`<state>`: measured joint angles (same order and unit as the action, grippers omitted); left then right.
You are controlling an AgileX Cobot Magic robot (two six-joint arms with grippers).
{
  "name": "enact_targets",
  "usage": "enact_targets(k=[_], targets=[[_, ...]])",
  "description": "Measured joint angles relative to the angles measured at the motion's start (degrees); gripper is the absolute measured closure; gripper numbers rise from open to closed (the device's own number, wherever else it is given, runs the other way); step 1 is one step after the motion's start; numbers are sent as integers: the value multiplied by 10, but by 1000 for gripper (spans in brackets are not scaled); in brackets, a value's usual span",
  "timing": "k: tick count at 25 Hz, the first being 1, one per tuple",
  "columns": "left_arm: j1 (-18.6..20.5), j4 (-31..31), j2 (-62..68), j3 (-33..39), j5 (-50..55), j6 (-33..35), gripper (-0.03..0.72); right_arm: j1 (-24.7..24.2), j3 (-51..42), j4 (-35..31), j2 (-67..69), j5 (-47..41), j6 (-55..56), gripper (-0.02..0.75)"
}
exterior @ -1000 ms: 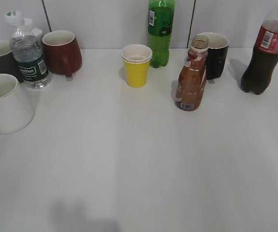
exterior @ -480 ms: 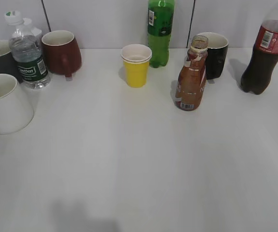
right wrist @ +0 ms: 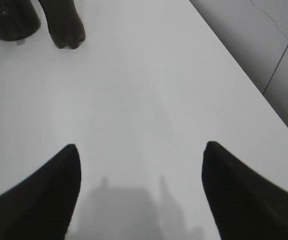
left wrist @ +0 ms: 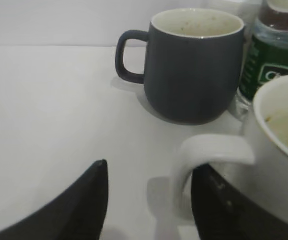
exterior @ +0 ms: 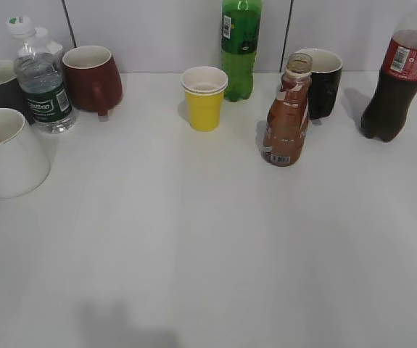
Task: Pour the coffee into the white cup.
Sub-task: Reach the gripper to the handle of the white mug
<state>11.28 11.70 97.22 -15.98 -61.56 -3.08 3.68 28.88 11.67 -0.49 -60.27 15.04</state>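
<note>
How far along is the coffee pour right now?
Barely begun. Done: the coffee bottle already stands uncapped. In hand: the left gripper is open around the white cup's handle, not shut on it. Left: the right gripper hangs open over bare table, so grasping, lifting and pouring all remain.

The left gripper (left wrist: 146,200) shows two dark, curved fingers spread wide, low over the surface. The right gripper (right wrist: 139,190) likewise holds its dark fingers far apart, gripping nothing.
</note>
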Motion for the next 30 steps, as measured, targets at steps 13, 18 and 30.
enact_targets(k=[13, 18, 30], targets=[[13, 81, 26, -55, 60, 0, 331, 0, 0, 0, 0, 0, -1, 150], [13, 90, 70, -75, 9, -2, 395, 0, 0, 0, 0, 0, -1, 150], [13, 123, 114, -104, -70, -3, 543, 0, 0, 0, 0, 0, -1, 150]])
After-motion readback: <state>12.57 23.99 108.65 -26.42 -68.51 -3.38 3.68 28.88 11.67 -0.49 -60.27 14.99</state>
